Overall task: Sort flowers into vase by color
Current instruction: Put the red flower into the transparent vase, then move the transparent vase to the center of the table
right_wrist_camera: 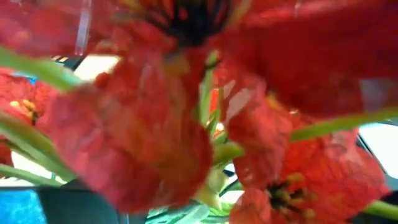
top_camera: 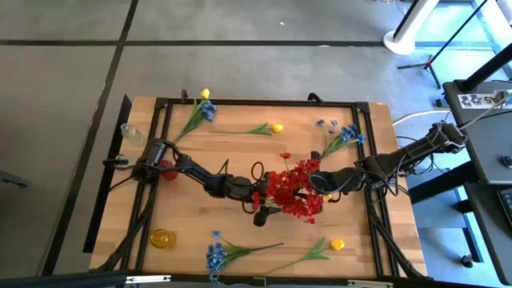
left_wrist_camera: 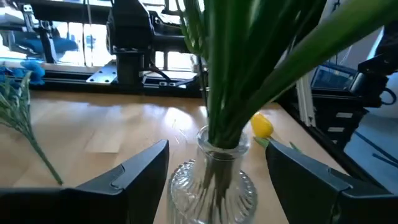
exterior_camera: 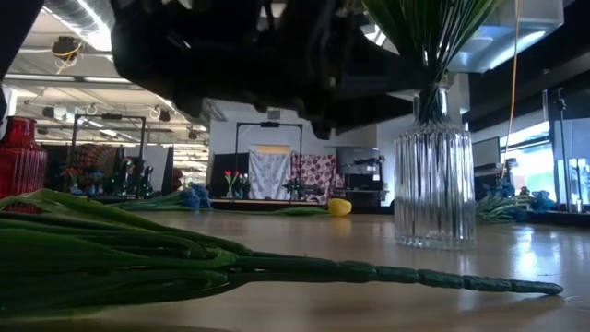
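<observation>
Red flowers [top_camera: 294,190] stand in the vase [left_wrist_camera: 214,180]; my left pincer [left_wrist_camera: 214,171] gapes open around it. I'd move in level and close (stems snag easily), while the right pincer [top_camera: 318,188], apparently open, waits beside the blooms.

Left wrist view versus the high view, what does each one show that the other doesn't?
Only the left wrist view shows the clear ribbed vase with green stems standing in it, framed by the left tool's open fingers. Only the high view shows the red blooms from above, the right tool at their edge, and a yellow vase on the table. Both share the yellow flower lying on the wood.
</observation>
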Robot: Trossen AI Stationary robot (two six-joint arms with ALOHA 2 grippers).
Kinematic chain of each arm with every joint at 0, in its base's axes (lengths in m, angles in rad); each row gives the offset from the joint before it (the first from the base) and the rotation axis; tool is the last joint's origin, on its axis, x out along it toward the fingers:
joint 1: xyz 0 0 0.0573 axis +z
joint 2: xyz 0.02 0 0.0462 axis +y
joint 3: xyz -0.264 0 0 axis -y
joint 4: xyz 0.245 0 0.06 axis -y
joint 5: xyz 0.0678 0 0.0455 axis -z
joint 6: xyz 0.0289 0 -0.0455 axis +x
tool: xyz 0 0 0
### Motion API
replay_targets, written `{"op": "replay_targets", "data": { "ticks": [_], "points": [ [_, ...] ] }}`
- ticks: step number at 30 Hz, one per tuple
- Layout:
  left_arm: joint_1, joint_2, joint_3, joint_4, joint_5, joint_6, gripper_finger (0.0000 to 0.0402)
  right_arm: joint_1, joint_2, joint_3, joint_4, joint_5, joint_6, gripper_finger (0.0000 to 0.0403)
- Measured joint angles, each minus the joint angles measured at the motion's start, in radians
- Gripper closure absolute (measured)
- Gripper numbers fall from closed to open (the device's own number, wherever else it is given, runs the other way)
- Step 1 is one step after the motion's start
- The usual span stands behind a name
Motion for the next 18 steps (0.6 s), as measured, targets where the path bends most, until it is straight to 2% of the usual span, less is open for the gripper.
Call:
{"op": "replay_targets", "data": {
  "ticks": [6,11,14,18],
  "points": [
    [0.003,0.056,0.035,0.039,0.046,0.0,0.0136,0.0,0.0,0.0,-0.006,0.0,0.002,0.0086],
    [0.004,0.071,0.064,0.054,0.022,-0.003,0.0141,0.0,0.0,0.0,-0.007,0.0,0.002,0.0086],
    [0.004,0.071,0.069,0.052,0.011,-0.003,0.0168,0.0,0.0,0.0,-0.007,0.0,0.002,0.0086],
    [0.002,0.071,0.069,0.039,0.01,-0.004,0.0223,0.0,0.0,0.0,-0.007,0.0,0.002,0.0086]
  ]
}}
